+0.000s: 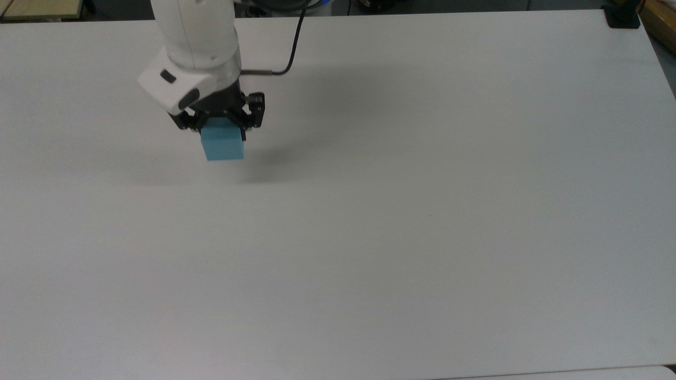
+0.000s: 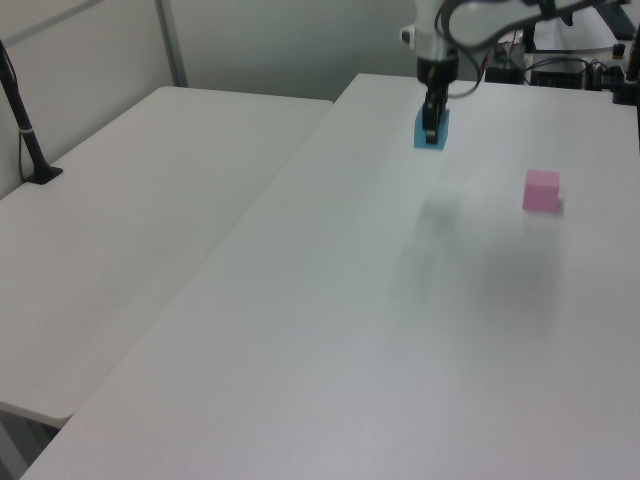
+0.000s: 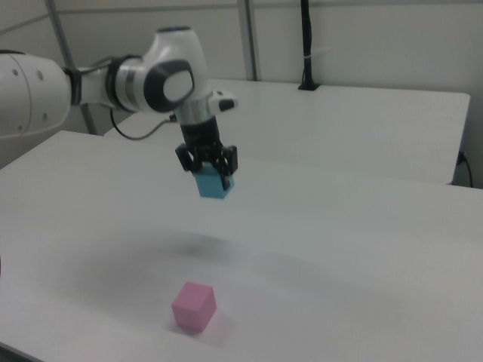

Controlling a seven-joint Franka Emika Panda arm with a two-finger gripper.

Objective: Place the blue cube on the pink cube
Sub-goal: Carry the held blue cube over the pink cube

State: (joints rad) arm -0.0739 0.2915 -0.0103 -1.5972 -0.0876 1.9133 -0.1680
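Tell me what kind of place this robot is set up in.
Most likely a robotics lab or test room. A white robot arm works over a plain white table, its gripper holding a blue cube in the air, with a pink cube as the other prop. Cables and equipment sit at the table's far edge.
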